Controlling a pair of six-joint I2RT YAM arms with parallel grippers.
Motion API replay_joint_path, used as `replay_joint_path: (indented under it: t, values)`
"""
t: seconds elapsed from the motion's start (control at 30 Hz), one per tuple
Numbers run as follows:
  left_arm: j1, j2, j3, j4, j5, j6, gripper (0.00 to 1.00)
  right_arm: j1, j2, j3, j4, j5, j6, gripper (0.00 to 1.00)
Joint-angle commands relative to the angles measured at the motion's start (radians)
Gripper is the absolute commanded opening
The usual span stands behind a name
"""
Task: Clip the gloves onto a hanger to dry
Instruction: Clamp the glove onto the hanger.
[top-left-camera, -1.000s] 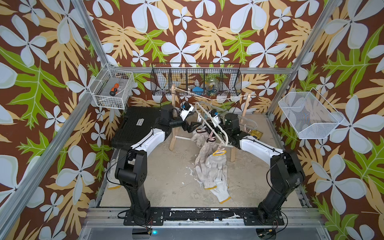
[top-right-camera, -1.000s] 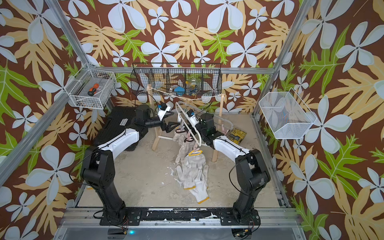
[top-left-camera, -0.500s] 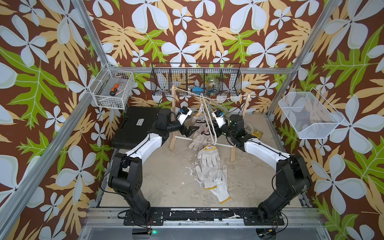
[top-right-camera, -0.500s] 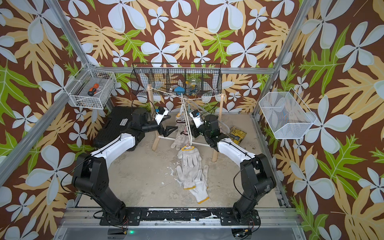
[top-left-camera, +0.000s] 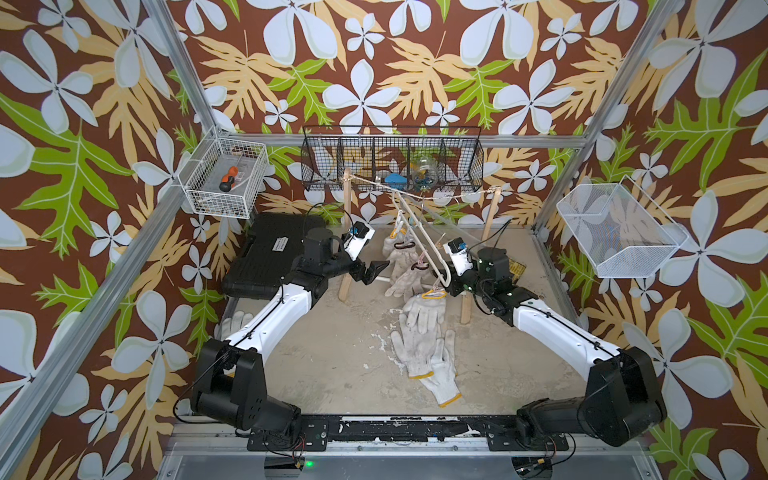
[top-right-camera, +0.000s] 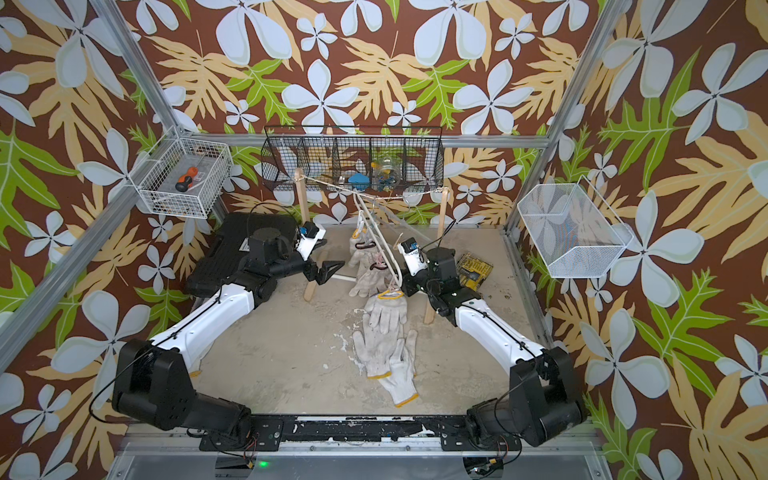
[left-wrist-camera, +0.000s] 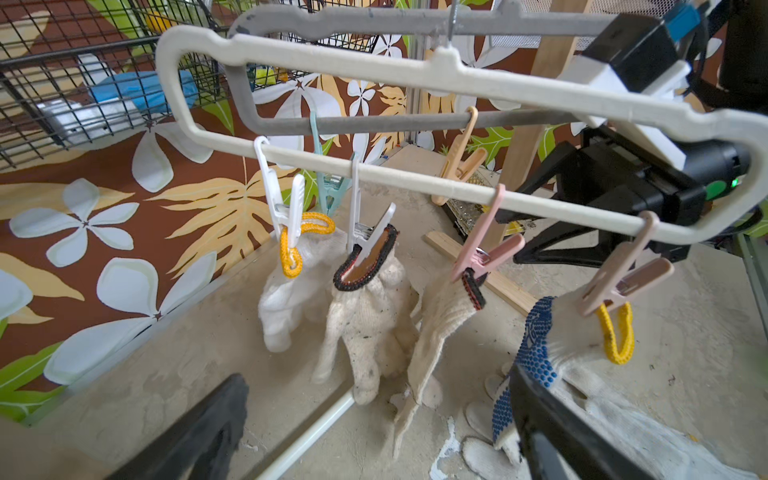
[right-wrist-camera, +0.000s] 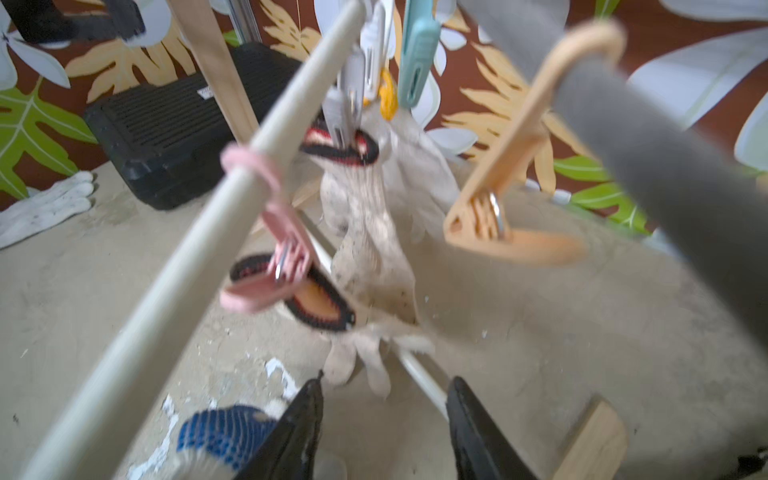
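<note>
blue glove dots (left-wrist-camera: 536, 361), wrist views only, left end effector (top-left-camera: 376, 272), right end effector (right-wrist-camera: 386, 382), both apart

Four gloves (left-wrist-camera: 365, 316) hung clipped in a row under the hanger (left-wrist-camera: 415, 178), itself on a cord (top-left-camera: 469, 194) between two posts (top-left-camera: 489, 216). A glove pile (top-left-camera: 424, 349) lay on the floor (top-left-camera: 332, 353) before it, and a case (top-left-camera: 266, 249) sat behind, to the left.
</note>
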Motion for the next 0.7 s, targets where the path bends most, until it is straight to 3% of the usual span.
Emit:
replay_joint_path:
  t: [0.0, 0.17, 0.37, 0.5, 0.67]
  values:
    - [0.0, -0.021, -0.016, -0.03, -0.018, -0.003, 1.0, -0.001, -0.047, -0.058, -0.045, -0.031, -0.018, 0.49]
    - [0.0, -0.069, -0.062, -0.041, -0.003, -0.012, 1.0, -0.001, -0.147, -0.142, -0.08, -0.021, -0.012, 0.48]
    - [0.0, -0.105, -0.111, -0.074, -0.014, 0.006, 1.0, 0.0, -0.316, -0.21, -0.304, 0.073, -0.055, 0.47]
    - [0.0, -0.125, -0.134, -0.075, 0.003, 0.008, 1.0, 0.007, -0.424, -0.235, -0.429, -0.031, -0.248, 0.47]
    - [-0.004, -0.152, -0.163, -0.076, 0.038, 0.0, 1.0, 0.094, -0.565, -0.298, -0.481, -0.142, -0.429, 0.47]
